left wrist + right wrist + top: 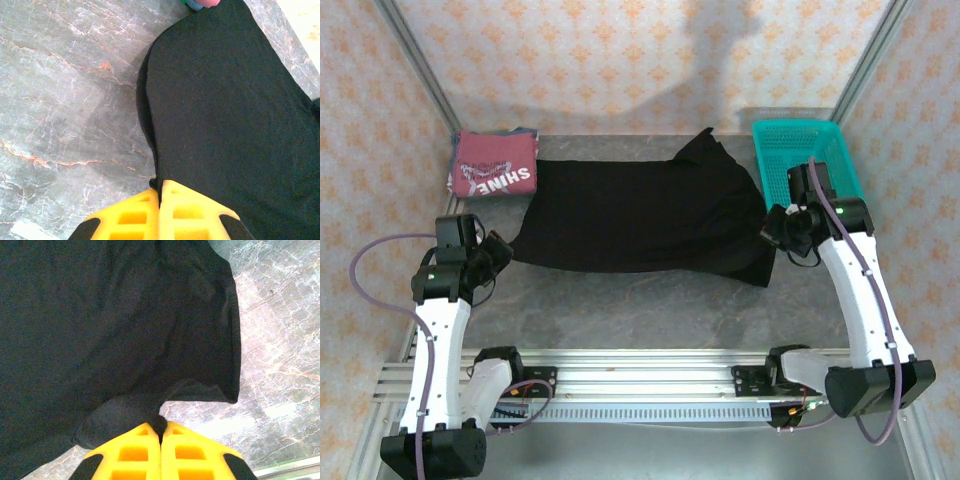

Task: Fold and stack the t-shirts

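The black t-shirt [640, 215] lies spread across the middle of the table, one sleeve pointing toward the back. My left gripper [507, 250] is shut on its near left corner, and the yellow fingers [135, 215] pinch the cloth edge [225, 110] in the left wrist view. My right gripper [771, 232] is shut on the shirt's right end; the right wrist view shows a tuft of black cloth [125, 340] caught between the fingertips [187, 450]. The dark red t-shirt [492, 165] with white "SHINE" lettering rests folded at the back left.
A teal mesh basket [790, 135] stands at the back right, just behind the right arm. Bare grey marble table [650, 305] runs between the shirt and the metal rail at the near edge. Patterned walls close in the back and sides.
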You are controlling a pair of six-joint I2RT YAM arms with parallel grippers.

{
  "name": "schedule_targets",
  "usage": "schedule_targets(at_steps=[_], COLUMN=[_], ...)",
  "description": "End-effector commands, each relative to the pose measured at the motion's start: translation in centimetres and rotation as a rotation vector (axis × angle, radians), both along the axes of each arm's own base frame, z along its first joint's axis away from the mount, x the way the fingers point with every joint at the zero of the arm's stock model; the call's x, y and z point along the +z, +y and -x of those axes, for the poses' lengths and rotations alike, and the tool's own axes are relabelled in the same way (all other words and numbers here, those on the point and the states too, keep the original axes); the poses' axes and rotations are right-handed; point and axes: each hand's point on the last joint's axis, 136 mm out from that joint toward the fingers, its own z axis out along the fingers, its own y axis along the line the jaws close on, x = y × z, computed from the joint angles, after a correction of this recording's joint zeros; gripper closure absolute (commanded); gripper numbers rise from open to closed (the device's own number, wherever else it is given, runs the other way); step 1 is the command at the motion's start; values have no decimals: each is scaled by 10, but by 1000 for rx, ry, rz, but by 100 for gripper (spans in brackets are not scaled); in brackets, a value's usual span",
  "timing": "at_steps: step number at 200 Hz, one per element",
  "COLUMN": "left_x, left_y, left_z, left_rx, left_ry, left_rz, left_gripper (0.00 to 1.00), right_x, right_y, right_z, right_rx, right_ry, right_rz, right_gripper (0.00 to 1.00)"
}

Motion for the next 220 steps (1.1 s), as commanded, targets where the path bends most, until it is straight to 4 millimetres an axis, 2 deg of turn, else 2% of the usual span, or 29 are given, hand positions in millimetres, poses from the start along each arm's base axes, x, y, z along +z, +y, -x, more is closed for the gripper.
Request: schedule_targets(at_steps=[1,29,63,105,146,170,196,213,220], left_x=[20,30,20,-12,-50,-63,-74,-86,-90], left_y=[6,10,13,17,27,27,16,13,14], left_z=[-23,-50,-90,-135,-166,-186,-210,-219,-221], left_rx=[2,-6,-39,-63,-56,-59,-95,-96,-85], left_ry=[-80,-91,-53,34,136,149,165,193,200], left_rz=[-31,-41,-48,-53,-76,-70,-67,-66,-67], left_gripper=[100,100,100,100,100,100,100,100,100], right_x=[6,9,-7,-35,-72,-87,-100,-109,-113], right_y=[-1,1,9,10,17,20,21,17,16], right_z=[-21,-57,-112,-174,-228,-255,-278,-289,-295], right_rx=[32,84,160,206,240,247,235,214,201], right_ry=[-28,-35,-8,22,64,73,77,77,73], right_rz=[37,74,95,154,164,166,174,194,202], right_gripper=[100,100,100,100,100,100,100,100,96])
